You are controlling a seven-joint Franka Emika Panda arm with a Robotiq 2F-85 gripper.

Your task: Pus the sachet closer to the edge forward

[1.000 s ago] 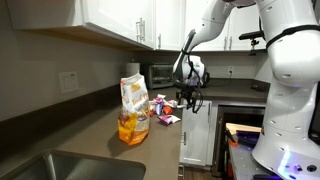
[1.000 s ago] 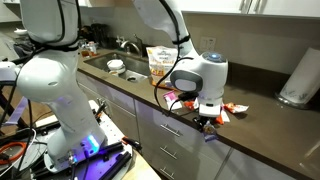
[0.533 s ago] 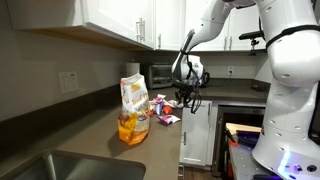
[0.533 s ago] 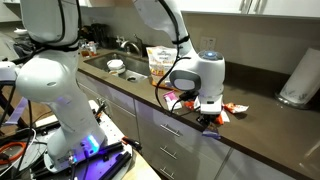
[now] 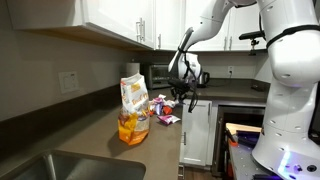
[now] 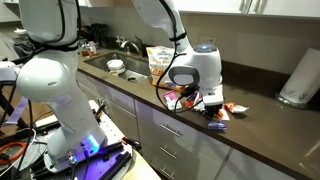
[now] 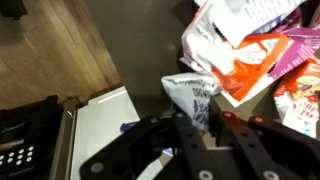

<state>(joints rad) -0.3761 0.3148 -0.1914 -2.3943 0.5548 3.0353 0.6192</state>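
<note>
**Inspector:** Where is the sachet located, and why there?

**Assessor:** In the wrist view a pale blue-and-white sachet point(image 7: 193, 97) is recorded held between the fingers over the dark surface point(image 7: 150, 50), right beside a pile of packets point(image 7: 255, 55) in orange and red. It is placed between that pile and the edge point(image 7: 108, 55), near the edge but not at it. Past the edge, a white cabinet front point(image 7: 100, 125) is seen below. The placement is judged to suit a push, since the sachet is singled out from the pile and bare surface is left between it and the edge.

**Inspector:** What is reported of the tool?

**Assessor:** The tool point(image 7: 198, 125) is set low against the sachet, whose near end is seen between the two dark fingers. A small gap appears between the fingers, which are closed on the sachet, so that it is pinched and not only touched. Contact is judged clear.

**Inspector:** And the arm's pose?

**Assessor:** In an exterior view the arm point(image 5: 205, 30) is seen reaching down from above. The wrist is bent so that the tool point(image 5: 186, 97) is pointed at the surface close to the edge point(image 5: 181, 135). An upright bag point(image 5: 133, 108) is noted farther along the surface, beyond the pile, and no obstruction is recorded. The low, near-vertical stance is judged suited to gripping.
</note>
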